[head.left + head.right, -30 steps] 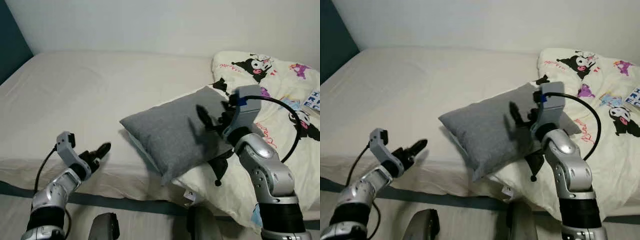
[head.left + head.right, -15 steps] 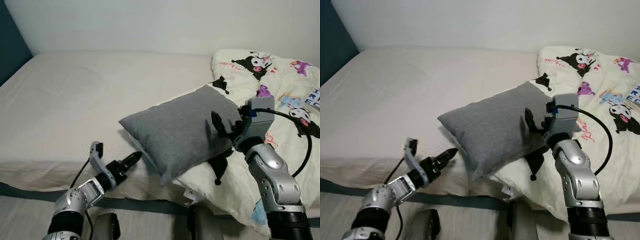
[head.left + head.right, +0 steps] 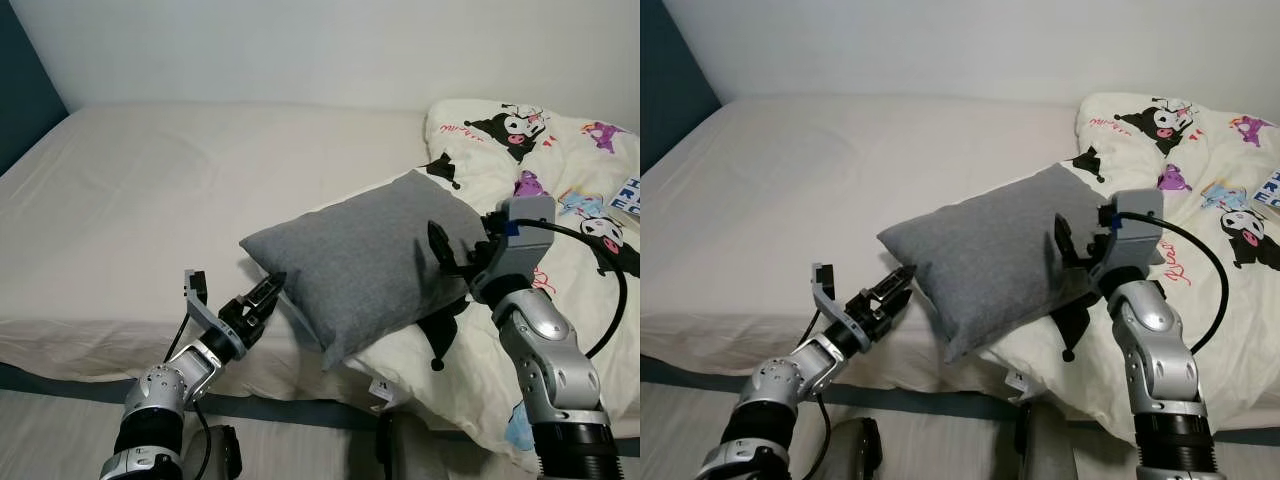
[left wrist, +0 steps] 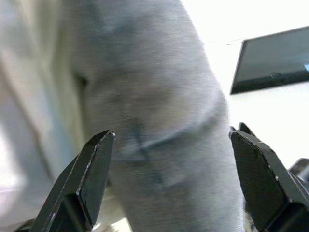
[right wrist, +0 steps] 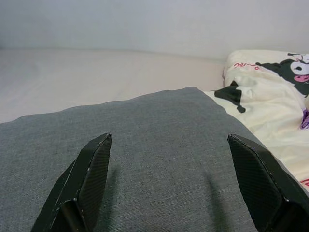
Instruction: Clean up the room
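Observation:
A grey pillow (image 3: 350,260) lies tilted on the cream bed (image 3: 170,190), its right end resting on a cartoon-print comforter (image 3: 580,190). My left gripper (image 3: 265,292) is open at the pillow's near left corner, and in the left wrist view its fingers (image 4: 96,159) stand wide on either side of the grey fabric (image 4: 154,121). My right gripper (image 3: 443,260) is open above the pillow's right side. In the right wrist view its fingers (image 5: 94,164) hover just above the pillow's top face (image 5: 159,145).
The comforter covers the bed's right part and hangs over the front edge. A white wall runs behind the bed, with a dark blue wall (image 3: 20,90) at the left. A dark band (image 3: 260,408) runs along the bed's base above the floor.
My left gripper has swung rightward and forward from the bed's front edge up to the pillow's left corner. My right gripper has shifted slightly further right over the pillow's right side.

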Tool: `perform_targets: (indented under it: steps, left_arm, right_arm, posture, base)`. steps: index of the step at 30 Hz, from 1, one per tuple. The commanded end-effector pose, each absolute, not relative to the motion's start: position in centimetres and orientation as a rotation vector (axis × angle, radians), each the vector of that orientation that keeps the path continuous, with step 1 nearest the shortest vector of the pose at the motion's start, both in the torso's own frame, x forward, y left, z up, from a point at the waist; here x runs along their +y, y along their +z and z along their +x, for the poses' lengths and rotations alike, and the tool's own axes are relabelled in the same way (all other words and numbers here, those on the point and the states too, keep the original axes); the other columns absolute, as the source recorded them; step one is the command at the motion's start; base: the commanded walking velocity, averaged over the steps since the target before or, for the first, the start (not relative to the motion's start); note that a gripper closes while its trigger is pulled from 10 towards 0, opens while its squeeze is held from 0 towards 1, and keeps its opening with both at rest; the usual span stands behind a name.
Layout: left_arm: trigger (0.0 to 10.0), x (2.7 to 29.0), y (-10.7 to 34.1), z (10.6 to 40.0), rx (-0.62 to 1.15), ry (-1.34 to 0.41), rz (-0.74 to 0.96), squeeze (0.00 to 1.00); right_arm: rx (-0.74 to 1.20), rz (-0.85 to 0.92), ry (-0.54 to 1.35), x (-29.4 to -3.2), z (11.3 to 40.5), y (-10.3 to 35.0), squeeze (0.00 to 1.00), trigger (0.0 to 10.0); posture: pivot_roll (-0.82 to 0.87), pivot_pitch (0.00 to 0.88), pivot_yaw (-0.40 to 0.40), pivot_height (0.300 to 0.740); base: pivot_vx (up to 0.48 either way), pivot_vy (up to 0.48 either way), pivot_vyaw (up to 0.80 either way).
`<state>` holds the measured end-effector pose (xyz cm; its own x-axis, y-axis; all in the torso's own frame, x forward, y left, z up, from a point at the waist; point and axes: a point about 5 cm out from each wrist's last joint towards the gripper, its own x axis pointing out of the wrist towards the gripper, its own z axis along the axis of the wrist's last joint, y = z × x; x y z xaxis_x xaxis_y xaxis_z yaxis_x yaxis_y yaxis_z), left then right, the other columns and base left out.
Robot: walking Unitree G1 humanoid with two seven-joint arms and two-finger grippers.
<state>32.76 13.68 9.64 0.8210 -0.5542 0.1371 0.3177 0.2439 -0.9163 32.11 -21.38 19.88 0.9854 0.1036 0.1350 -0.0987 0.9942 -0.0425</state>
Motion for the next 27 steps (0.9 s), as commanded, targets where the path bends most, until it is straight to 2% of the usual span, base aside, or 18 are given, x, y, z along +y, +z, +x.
perform_targets:
  steps: [1, 3, 5, 9, 10, 12, 13, 15, 18, 26, 27]
  left_arm:
    - [10.0, 13.7, 9.8, 32.6, 0.233, -0.628, -1.185, 1.00]
    - [10.0, 13.1, 10.1, 32.5, 0.242, -0.662, -1.145, 1.00]
    - [10.0, 11.4, 11.1, 32.5, 0.242, -0.725, -1.088, 1.00]
    - [10.0, 10.1, 12.0, 32.7, 0.235, -0.765, -1.059, 1.00]
    - [10.0, 8.9, 12.4, 32.8, 0.258, -0.790, -0.998, 0.30]
    - [10.0, 8.9, 12.4, 32.8, 0.258, -0.790, -0.998, 0.30]
    - [10.0, 7.8, 12.2, 33.1, 0.302, -0.767, -0.899, 0.00]
    - [10.0, 7.8, 12.2, 33.1, 0.302, -0.767, -0.899, 0.00]
    - [10.0, 7.1, 10.7, 34.0, 0.399, -0.622, -0.734, 0.00]
    - [10.0, 7.0, 10.5, 34.4, 0.453, -0.552, -0.707, 0.00]
    - [10.0, 7.0, 10.3, 34.5, 0.485, -0.525, -0.626, 0.00]
  right_arm:
    - [-0.129, -0.040, 0.105, -21.3, 32.1, 19.4, 0.00, 10.0]
    - [-0.126, -0.042, 0.107, -21.3, 32.1, 19.2, 0.00, 10.0]
    - [-0.120, -0.043, 0.109, -21.1, 32.1, 19.0, 0.00, 10.0]
    - [-0.116, -0.044, 0.112, -21.0, 32.2, 18.9, 0.00, 10.0]
    - [-0.113, -0.046, 0.113, -20.9, 32.2, 18.8, 0.00, 10.0]
    - [-0.113, -0.046, 0.113, -20.9, 32.2, 18.8, 0.00, 10.0]
    - [-0.110, -0.048, 0.114, -20.8, 32.2, 18.7, 0.00, 10.0]
    - [-0.110, -0.048, 0.114, -20.8, 32.2, 18.7, 0.00, 10.0]
    - [-0.107, -0.046, 0.111, -20.7, 32.3, 18.6, 0.00, 10.0]
    - [-0.108, -0.043, 0.103, -20.8, 32.4, 18.6, 0.00, 10.0]
    - [-0.109, -0.043, 0.099, -20.8, 32.4, 18.6, 0.00, 10.0]
  posture:
    - [0.02, 0.196, 0.004, 0.578]
    - [0.02, 0.197, 0.004, 0.578]
    - [0.03, 0.199, 0.005, 0.578]
    - [0.03, 0.199, 0.007, 0.578]
    - [0.03, 0.199, 0.007, 0.578]
    - [0.03, 0.199, 0.007, 0.578]
    - [0.04, 0.205, 0.013, 0.578]
    - [0.04, 0.205, 0.013, 0.578]
    - [0.04, 0.207, 0.017, 0.578]
    - [0.04, 0.212, 0.021, 0.578]
    - [0.04, 0.212, 0.022, 0.578]
  base:
    - [0.000, 0.000, 0.00]
    - [0.000, 0.000, 0.00]
    - [0.000, 0.000, 0.00]
    - [0.000, 0.000, 0.00]
    - [0.000, 0.000, 0.00]
    - [0.000, 0.000, 0.00]
    - [0.000, 0.000, 0.00]
    - [0.000, 0.000, 0.00]
    - [0.000, 0.000, 0.00]
    - [0.000, 0.000, 0.00]
    - [0.000, 0.000, 0.00]
